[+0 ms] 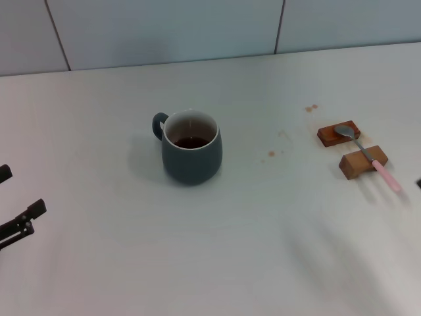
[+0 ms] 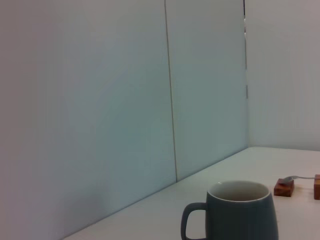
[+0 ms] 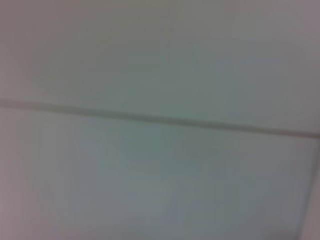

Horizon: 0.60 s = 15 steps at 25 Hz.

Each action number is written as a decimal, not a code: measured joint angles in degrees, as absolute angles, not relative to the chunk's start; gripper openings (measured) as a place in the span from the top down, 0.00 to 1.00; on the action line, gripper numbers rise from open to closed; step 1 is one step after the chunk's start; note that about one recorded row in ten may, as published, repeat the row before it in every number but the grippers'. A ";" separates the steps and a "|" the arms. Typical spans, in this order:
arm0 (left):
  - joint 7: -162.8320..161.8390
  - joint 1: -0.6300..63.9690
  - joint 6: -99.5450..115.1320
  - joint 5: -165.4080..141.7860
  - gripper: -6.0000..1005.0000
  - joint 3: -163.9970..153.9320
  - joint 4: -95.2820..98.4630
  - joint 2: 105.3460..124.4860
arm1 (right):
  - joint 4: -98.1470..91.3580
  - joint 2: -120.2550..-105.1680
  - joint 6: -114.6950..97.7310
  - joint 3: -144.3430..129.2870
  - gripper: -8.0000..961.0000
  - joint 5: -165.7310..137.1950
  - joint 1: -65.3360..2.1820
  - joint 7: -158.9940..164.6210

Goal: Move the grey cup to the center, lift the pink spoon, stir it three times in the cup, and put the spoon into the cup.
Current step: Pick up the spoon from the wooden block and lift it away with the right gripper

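Slate-grey, the grey cup [image 1: 191,155] is standing upright a little left of the middle of the head frame, its handle pointing toward the upper left and dark liquid showing inside; it is apparently already resting about at the center [image 1: 217,217] of the bare white tabletop. Well apart from it, at the right edge of the frame, the pink spoon [image 1: 368,154] is lying across two wooden blocks [image 1: 351,149], its metal bowl toward the upper left and its pink handle running down toward the lower right, overhanging the nearer block. That long axis is pointing toward the right side, so the right arm is judged the nearer one for the lift; the right gripper is just barely showing at the right edge of the head frame. At the lower left edge the left gripper [image 1: 13,204] is sitting low, far from both objects, fingers appearing parted and holding nothing.
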<state>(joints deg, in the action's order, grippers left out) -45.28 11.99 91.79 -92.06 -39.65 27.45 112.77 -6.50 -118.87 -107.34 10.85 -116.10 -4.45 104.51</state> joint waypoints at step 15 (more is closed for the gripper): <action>-45.29 12.33 91.74 -91.87 0.16 -38.98 27.60 112.77 | -10.22 -118.50 -94.24 11.39 0.16 -118.68 -4.86 112.46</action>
